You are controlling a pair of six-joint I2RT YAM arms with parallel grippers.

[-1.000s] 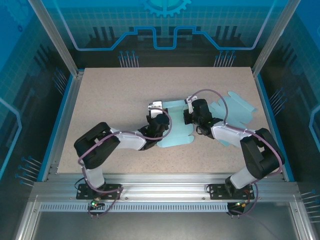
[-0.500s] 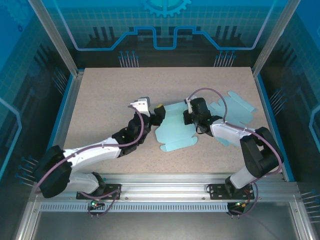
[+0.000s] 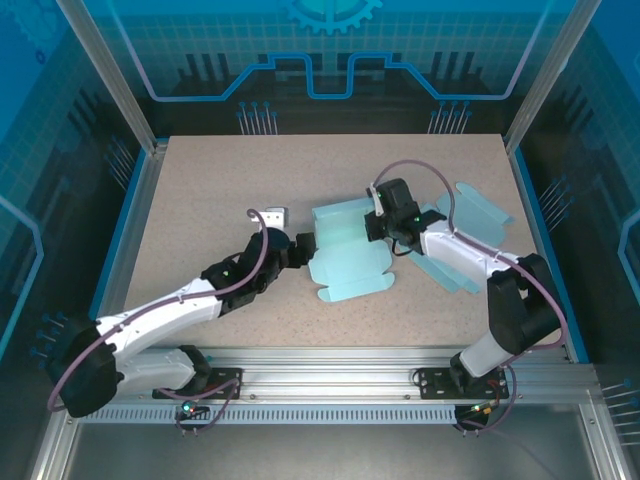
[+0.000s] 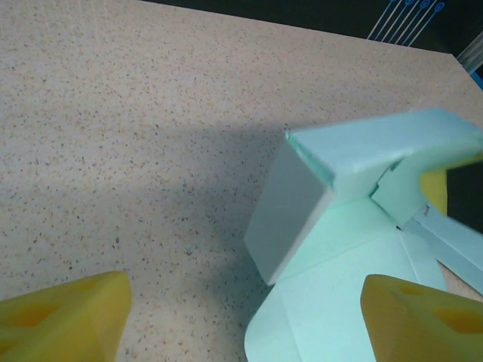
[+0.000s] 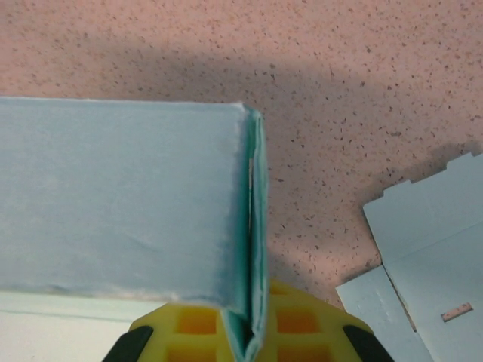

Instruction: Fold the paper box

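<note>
The pale teal paper box [image 3: 350,268] lies partly folded mid-table, with its far wall raised and doubled over. My right gripper [image 3: 375,225] is shut on the right end of that wall; in the right wrist view the doubled sheet [image 5: 253,226] is pinched between the yellow fingers [image 5: 198,323]. My left gripper [image 3: 303,246] stands open just left of the box, holding nothing. In the left wrist view its yellow fingertips [image 4: 68,320] are spread wide, with the box's folded corner [image 4: 290,215] and flat base [image 4: 339,302] ahead of them.
Spare flat teal box blanks [image 3: 470,215] lie to the right of the box, under and beyond the right arm, and show in the right wrist view as blanks [image 5: 430,256]. The speckled table [image 3: 220,180] is bordered by a blue frame rail [image 3: 125,230].
My left gripper let go, opened wide and drew back left and toward the near edge. The box's far wall now stands folded, and the right gripper has barely moved.
</note>
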